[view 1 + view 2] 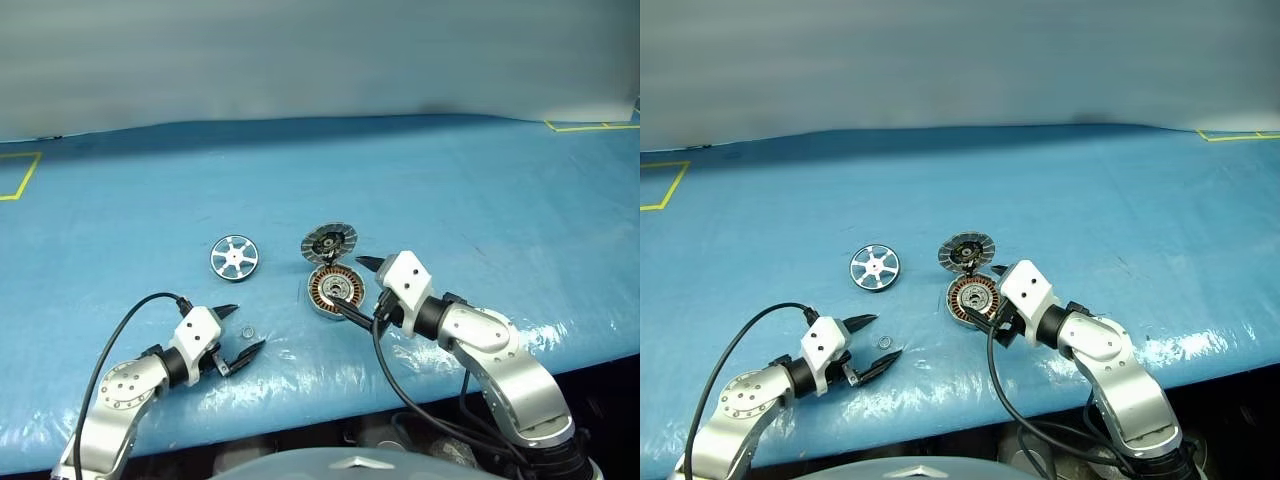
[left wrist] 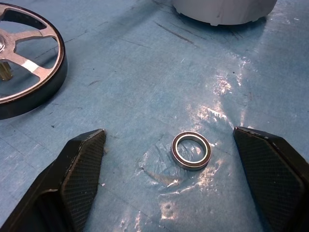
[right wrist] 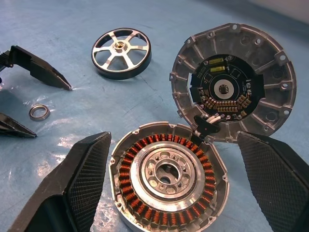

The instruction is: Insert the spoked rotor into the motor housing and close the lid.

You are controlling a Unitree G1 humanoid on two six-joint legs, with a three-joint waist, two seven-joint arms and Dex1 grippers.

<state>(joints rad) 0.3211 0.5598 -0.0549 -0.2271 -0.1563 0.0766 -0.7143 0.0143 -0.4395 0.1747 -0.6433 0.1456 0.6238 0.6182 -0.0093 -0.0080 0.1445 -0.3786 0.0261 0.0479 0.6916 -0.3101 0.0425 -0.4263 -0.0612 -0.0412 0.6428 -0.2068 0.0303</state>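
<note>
The spoked rotor (image 1: pixel 234 257) lies flat on the blue table, left of the motor housing (image 1: pixel 333 290). The housing stands open, its copper windings and silver hub (image 3: pixel 169 186) facing up. Its lid (image 1: pixel 329 241) is tipped up at the far rim, and the dark inner face (image 3: pixel 236 82) shows. My right gripper (image 1: pixel 350 287) is open, one finger on each side of the housing. Near the front edge my left gripper (image 1: pixel 245 328) is open and low, with a small loose metal ring (image 2: pixel 191 150) lying between its fingers (image 2: pixel 72 179), untouched.
Blue plastic sheeting covers the table (image 1: pixel 480 200), wrinkled and shiny near the front edge. Yellow tape marks sit at the far left (image 1: pixel 20 175) and far right (image 1: pixel 590 125). Black cables trail from both wrists over the table edge.
</note>
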